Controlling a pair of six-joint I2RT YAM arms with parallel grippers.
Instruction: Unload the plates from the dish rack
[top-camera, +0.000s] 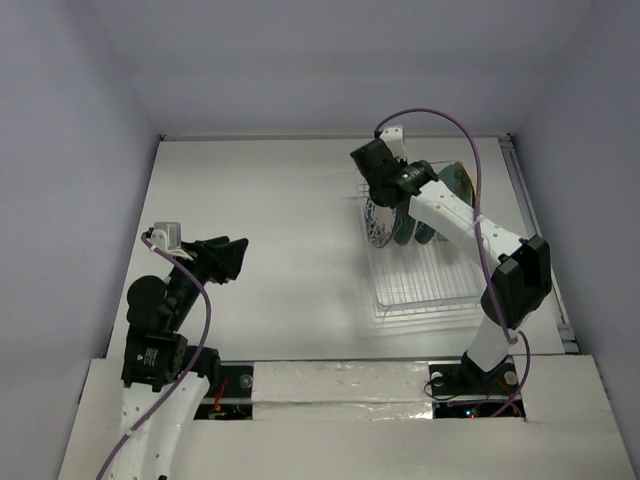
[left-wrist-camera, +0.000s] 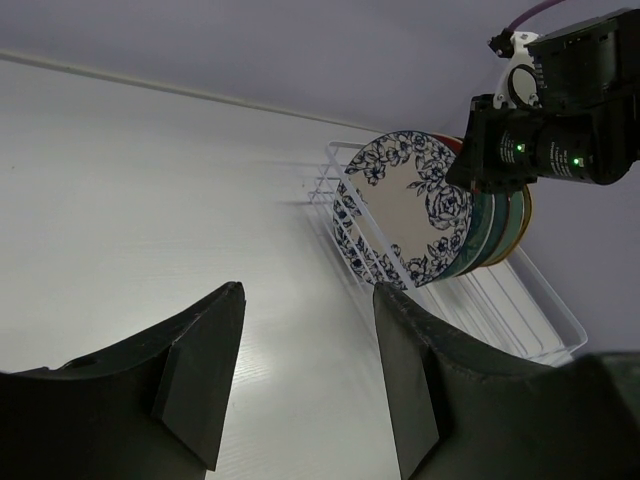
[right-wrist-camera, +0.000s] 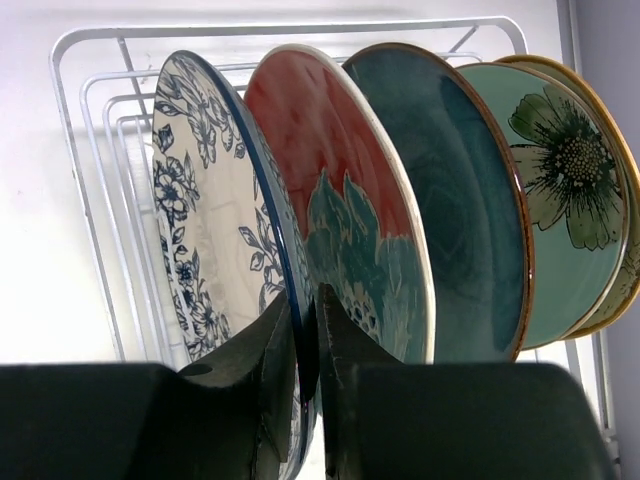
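White table (top-camera: 270, 220) under grey walls carries the rack (top-camera: 425, 307), five plates (right-wrist-camera: 480, 200) upright at its far end. Right gripper (right-wrist-camera: 308, 335) is pinched nearly closed on the rim of the floral plate (right-wrist-camera: 205, 230), leftmost in the rack. Red plate (right-wrist-camera: 330, 170) leans just beside it: a tilted lift could scrape or drag that neighbour, or the thin rim grip could slip. Left gripper (left-wrist-camera: 308, 300) hangs half-open, empty, well left of the rack.

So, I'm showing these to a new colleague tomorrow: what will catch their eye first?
Five colourful plates standing on edge in the dish rack, right side of the table. The right gripper pinches the rim of the blue floral plate, the leftmost one, while the left gripper hangs open, far off at the left.
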